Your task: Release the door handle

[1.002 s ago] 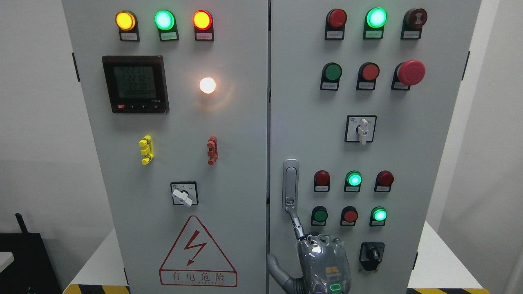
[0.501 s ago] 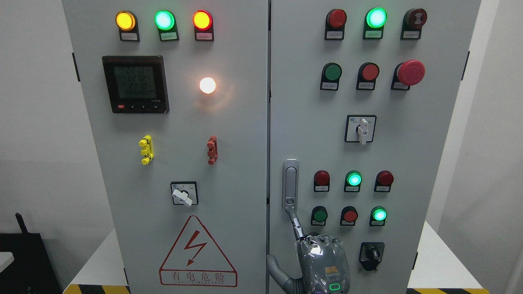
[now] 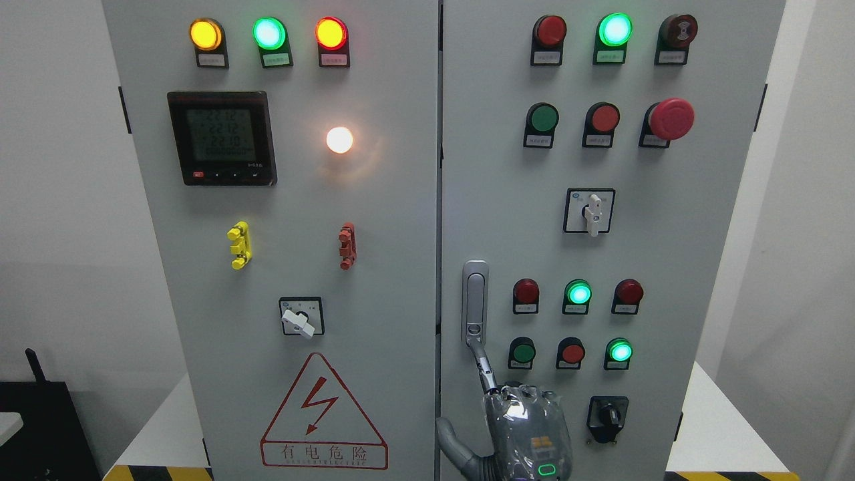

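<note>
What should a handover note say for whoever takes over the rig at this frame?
Hand: low at the right door, one finger stretched up to the bottom end of the door handle, other fingers curled, thumb out to the left. It belongs to the right arm.
Door handle: upright, flush on the right door, both doors shut.
Done: no grasp around the handle.
Left: draw the finger off and pull the hand back.

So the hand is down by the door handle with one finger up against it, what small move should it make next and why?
Probably draw the right hand straight down and back from the cabinet. One finger reaches up to the bottom end of the door handle, which lies flat on the closed door, the other fingers are curled, and the job is only to let go.
</note>
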